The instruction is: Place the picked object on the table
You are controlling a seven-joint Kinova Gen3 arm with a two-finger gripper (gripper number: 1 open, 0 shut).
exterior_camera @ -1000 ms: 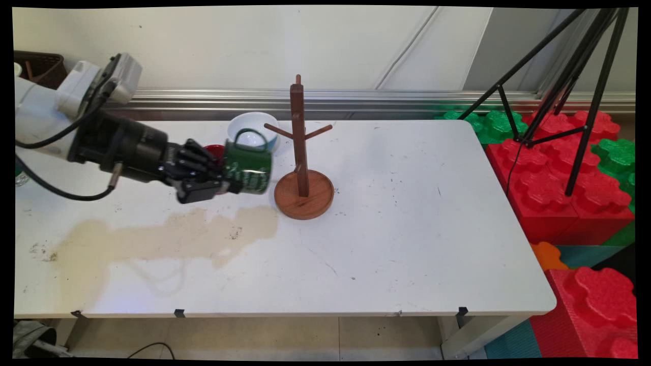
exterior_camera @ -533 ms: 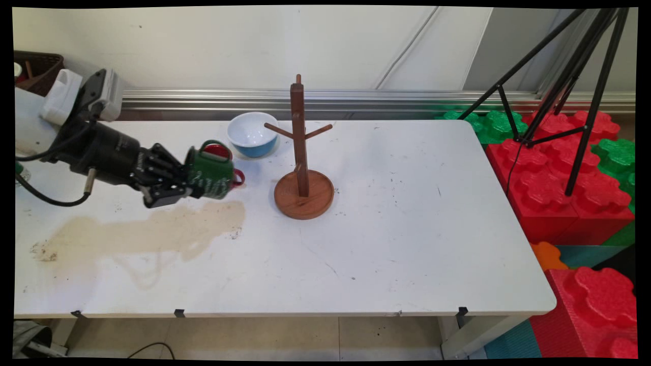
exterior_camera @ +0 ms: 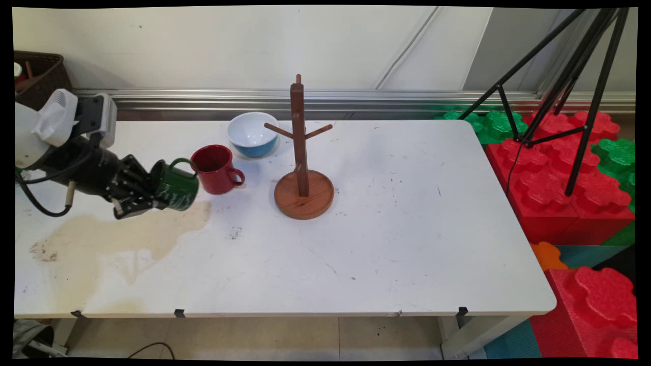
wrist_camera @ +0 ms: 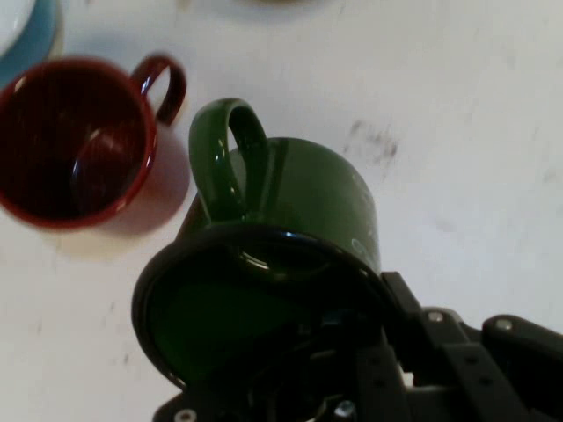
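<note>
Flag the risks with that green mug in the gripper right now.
1. The gripper holds the green mug tipped on its side by the rim; that hold may slip.
2. The red mug stands close beside it, handle toward the wooden mug tree; a swing that way could knock it.

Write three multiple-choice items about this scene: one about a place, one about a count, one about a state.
1. Where does the glossy red ceramic mug stand?
A. Between the green mug and the wooden tree
B. On the wooden tree's round base
C. Inside the bowl

2. How many mugs are in view?
A. One
B. Two
C. Four

3. How is the dark green enamel mug held?
A. Upright on the table
B. Hanging from a peg
C. Tipped on its side in the black two-finger gripper

Answers:
1 A: it stands left of the brown wooden mug tree.
2 B: only red and green show.
3 C: the hand view looks into its mouth.
</note>
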